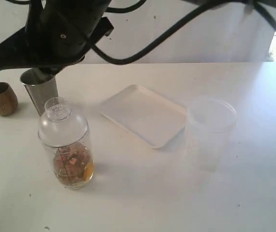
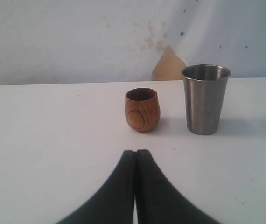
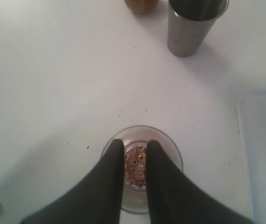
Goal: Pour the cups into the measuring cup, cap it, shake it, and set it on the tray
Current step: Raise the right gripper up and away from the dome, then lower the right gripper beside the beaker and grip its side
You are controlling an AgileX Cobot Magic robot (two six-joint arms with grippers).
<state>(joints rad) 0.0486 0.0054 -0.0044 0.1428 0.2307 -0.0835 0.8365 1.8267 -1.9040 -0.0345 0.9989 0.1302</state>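
1. The right gripper [image 3: 135,145] hung with its two black fingers a narrow gap apart, gripping nothing.
2. Straight below it stood the measuring cup [image 1: 72,159], a tall clear plastic cylinder. It rested on the white table [image 1: 176,203] beside the tray, not on it. Brown and orange bits lay heaped in its lower part.
3. A clear domed lid [image 1: 63,126] sat on that cup and narrowed to a short neck. The top of the neck was pierced with small round holes, and the fingertips framed them from above.
4. The left gripper [image 2: 136,152] had its curved black fingers pressed together, with nothing between them.
5. Just ahead of those fingertips stood the wooden cup [image 2: 142,109], small and rounded, with ringed brown grain. What it held could not be seen.
6. Next to it, slightly apart, stood the steel tumbler [image 2: 206,99], tapered, smooth and dull-shiny, its inside dark.
7. Off to the side of the right gripper lay the tray [image 1: 145,116], flat and white, with rounded corners and a low rim.
8. Beyond the tray stood a wider frosted plastic tub [image 1: 209,128], upright.
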